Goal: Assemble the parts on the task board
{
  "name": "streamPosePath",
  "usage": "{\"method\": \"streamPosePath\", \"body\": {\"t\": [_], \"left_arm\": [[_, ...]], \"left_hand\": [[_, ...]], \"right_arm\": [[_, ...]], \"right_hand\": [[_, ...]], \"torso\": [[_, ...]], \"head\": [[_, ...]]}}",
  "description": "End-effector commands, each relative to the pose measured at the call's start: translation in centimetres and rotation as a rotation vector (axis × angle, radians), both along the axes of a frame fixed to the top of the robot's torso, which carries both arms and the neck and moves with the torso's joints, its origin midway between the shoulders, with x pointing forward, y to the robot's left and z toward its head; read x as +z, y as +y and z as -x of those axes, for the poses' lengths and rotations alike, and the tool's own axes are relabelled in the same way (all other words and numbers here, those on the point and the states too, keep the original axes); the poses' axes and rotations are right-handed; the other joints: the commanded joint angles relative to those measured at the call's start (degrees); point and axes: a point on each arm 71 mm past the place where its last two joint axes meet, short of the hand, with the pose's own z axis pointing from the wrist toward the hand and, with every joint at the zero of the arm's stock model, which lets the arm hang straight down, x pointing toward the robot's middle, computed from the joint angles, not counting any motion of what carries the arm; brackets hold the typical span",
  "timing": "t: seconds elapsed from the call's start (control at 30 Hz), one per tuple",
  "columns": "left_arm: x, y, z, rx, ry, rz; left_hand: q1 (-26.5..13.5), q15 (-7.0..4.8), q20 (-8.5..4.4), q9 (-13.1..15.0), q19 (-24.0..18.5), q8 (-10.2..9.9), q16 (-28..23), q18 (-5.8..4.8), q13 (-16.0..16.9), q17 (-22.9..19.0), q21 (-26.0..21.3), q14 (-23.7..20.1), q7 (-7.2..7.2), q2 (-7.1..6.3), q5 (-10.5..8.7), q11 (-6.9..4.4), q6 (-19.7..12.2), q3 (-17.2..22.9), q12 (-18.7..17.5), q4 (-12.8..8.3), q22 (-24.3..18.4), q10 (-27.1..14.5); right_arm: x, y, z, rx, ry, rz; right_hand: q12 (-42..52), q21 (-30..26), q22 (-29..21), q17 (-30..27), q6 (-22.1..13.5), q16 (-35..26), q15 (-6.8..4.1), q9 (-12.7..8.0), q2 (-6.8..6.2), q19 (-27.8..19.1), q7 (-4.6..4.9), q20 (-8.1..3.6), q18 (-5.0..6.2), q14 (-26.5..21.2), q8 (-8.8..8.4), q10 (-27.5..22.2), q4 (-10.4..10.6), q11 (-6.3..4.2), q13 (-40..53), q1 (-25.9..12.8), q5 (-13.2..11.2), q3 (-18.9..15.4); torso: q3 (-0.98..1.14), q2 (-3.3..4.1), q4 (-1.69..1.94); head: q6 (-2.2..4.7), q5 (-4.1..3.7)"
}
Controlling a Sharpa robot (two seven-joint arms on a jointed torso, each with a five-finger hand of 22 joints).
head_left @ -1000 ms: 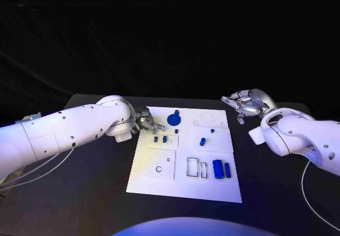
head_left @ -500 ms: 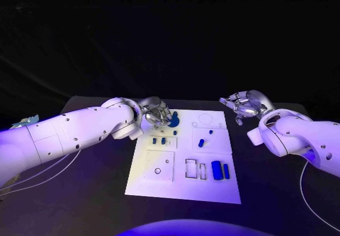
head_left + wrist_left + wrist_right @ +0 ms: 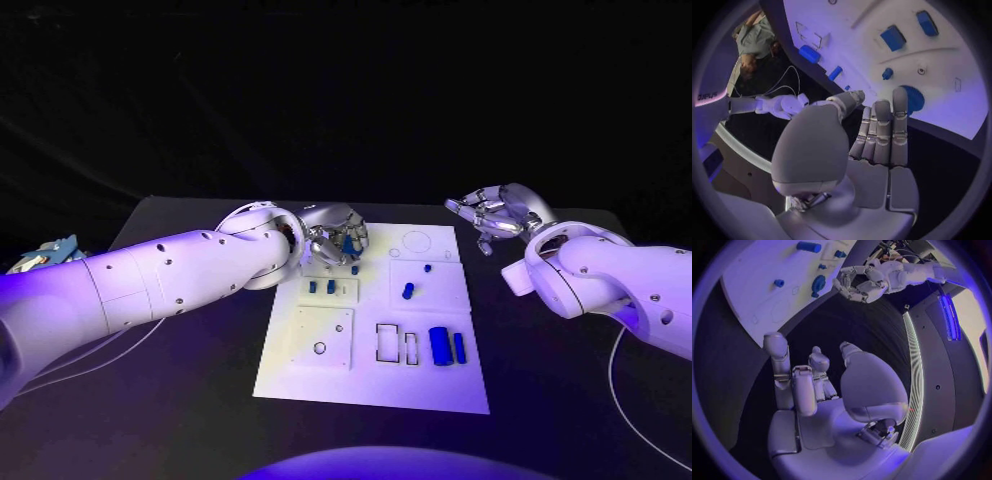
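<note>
My left hand [image 3: 335, 240] hovers, fingers spread and empty, over the round blue disc part [image 3: 912, 98] — a misjudged descent could knock it off the white plastic task board [image 3: 325, 375]; right hand [image 3: 495, 216] idles, fingers loosely curled, empty.

The task board [image 3: 368, 370] is a plain white plate with thin dark outlines of rectangles and circles drawn on it, and the table [image 3: 188, 330] beneath it is black. The parts on it are blue: a round disc [image 3: 912, 99], two small pegs [image 3: 320, 287] side by side, a short piece [image 3: 408, 291], and a wide block [image 3: 438, 345] beside a narrow bar [image 3: 460, 347]. Each robot hand, left [image 3: 335, 240] and right [image 3: 493, 215], is silver with dark seams, on a white arm dotted with small dark screws.
</note>
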Motion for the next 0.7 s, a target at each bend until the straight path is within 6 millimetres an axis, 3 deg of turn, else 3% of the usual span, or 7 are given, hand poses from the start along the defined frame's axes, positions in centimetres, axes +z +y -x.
{"method": "streamPosePath", "body": {"t": [0.03,0.1,0.17,0.4,0.7], "left_arm": [[-0.4,-0.6,0.3,-0.08,-0.062,-0.106],[-0.6,-0.7,0.2,-0.079,-0.071,-0.133],[-0.8,-0.8,0.1,-0.075,-0.078,-0.16],[-1.2,-1.0,-0.3,-0.06,-0.086,-0.221],[-1.7,-1.4,-0.5,-0.058,-0.059,-0.273]], "left_hand": [[-0.64,-0.11,-0.1,-0.45,1.27,-0.37,3.21,0.85,-0.97,3.45,0.93,3.3,-0.08,-0.2,-0.17,-0.11,0.7,-0.62,-0.59,0.06,0.38,0.96],[-1.17,-0.18,-0.16,-0.73,2.01,-0.51,5.22,0.86,-1.56,5.79,1.51,5.27,-0.21,-0.4,-0.22,-0.22,0.97,-1.14,-0.92,0.28,0.63,1.41],[-1.59,-0.34,-0.31,-1.01,5.78,-0.65,8.22,-0.16,-2.13,9.95,5.85,8.52,-0.34,-0.51,-0.34,-0.44,1.35,-1.68,-1.15,0.54,6.54,2.15],[-1.84,-1.02,-0.73,-1.78,12.37,-1.3,12.34,-2.01,-3.8,16.14,13.63,14.03,-0.98,-0.45,-0.34,-1.04,2.32,-2.85,-2.48,1.15,17.24,3.47],[-1.52,-1.75,-1.3,-2.01,14.87,-1.37,13.12,-2.67,-4.82,17.59,16.33,16.21,-1.84,-0.15,-0.31,-1.71,3.88,-2.52,-3.54,1.4,21.01,4.82]], "right_arm": [[0.0,0.2,0.1,0.016,0.0,-0.002],[0.0,0.2,0.0,0.017,0.0,-0.002],[0.0,0.2,0.1,0.017,0.0,-0.002],[-0.1,0.2,0.1,0.018,0.001,-0.002],[-0.1,0.3,0.0,0.02,0.001,-0.003]], "right_hand": [[0.35,-0.35,-0.02,3.44,-0.53,-0.37,-0.37,-0.08,0.4,0.09,-0.01,-0.29,0.59,2.98,0.29,-0.37,-0.12,0.15,-0.04,-0.06,0.36,-0.34],[0.35,-0.35,-0.02,3.44,-0.53,-0.37,-0.37,-0.08,0.4,0.09,-0.01,-0.29,0.59,2.98,0.29,-0.37,-0.12,0.15,-0.04,-0.06,0.36,-0.34],[0.35,-0.35,-0.02,3.44,-0.53,-0.37,-0.37,-0.08,0.4,0.09,-0.01,-0.29,0.59,2.98,0.29,-0.37,-0.12,0.15,-0.04,-0.06,0.36,-0.34],[0.35,-0.35,-0.02,3.44,-0.53,-0.37,-0.37,-0.08,0.4,0.09,-0.01,-0.29,0.59,2.98,0.29,-0.37,-0.12,0.15,-0.04,-0.06,0.36,-0.34],[0.37,-0.38,-0.02,3.51,-0.53,-0.33,-0.38,-0.1,0.46,0.09,-0.01,-0.29,0.59,3.0,0.32,-0.35,-0.13,0.14,-0.02,0.02,0.43,-0.38]], "torso": [[0.02,0.08,-0.07],[0.03,0.1,-0.09],[0.03,0.13,-0.14],[0.03,0.06,-0.05],[0.02,0.06,-0.05]], "head": [[-0.11,-0.04],[-0.13,-0.06],[-0.12,0.02],[-0.26,-0.13],[-0.31,-0.12]]}}
